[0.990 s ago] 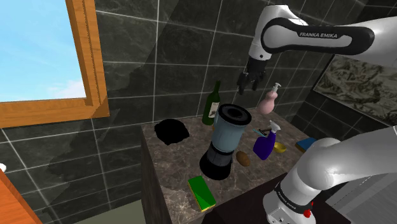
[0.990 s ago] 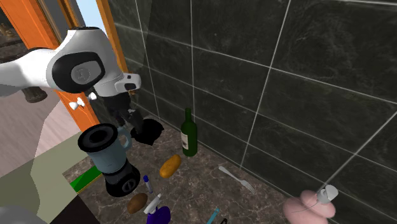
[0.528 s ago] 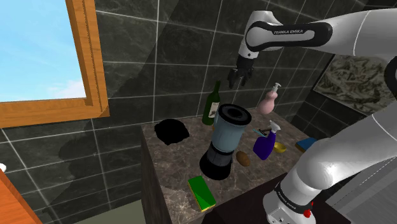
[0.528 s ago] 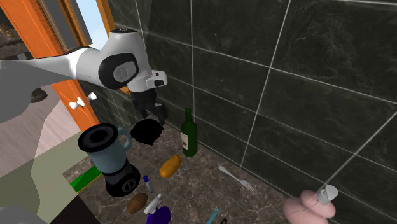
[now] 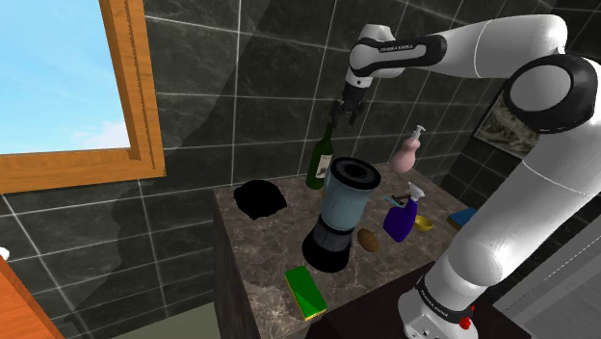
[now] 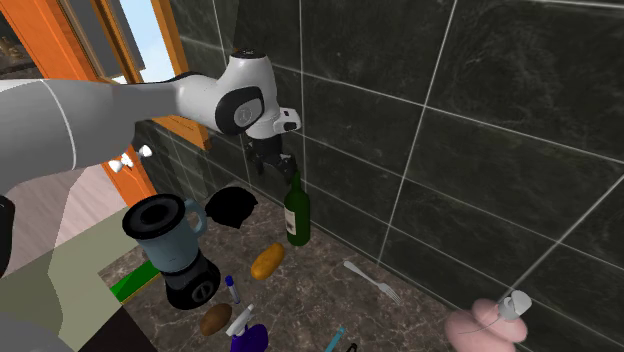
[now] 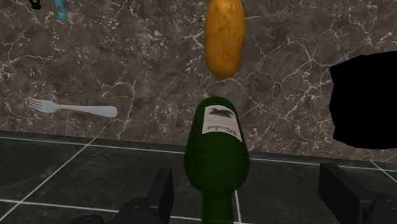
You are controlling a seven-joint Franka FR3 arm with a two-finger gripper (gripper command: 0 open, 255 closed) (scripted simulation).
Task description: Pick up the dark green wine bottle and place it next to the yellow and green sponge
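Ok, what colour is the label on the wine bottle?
The label is white with dark markings, on the dark green bottle; clearest in the wrist view.

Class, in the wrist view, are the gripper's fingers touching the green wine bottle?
No, the gripper is open: its fingers stand either side of the wine bottle with gaps.

Brown marbled counter [image 5: 260, 241]. Back edge: dark green wine bottle [image 5: 319, 164], upright. Black lump [image 5: 261, 199] nr back corner on window side. Mid: blender [image 5: 339, 217] w/ brown potato [image 5: 368, 239] just beside it, then purple spray bottle [image 5: 400, 220]. Front edge: green/yellow sponge [image 5: 305, 291], flat. Fork [image 6: 372, 281] + yellowish potato [image 6: 266, 261] lie nr the bottle.
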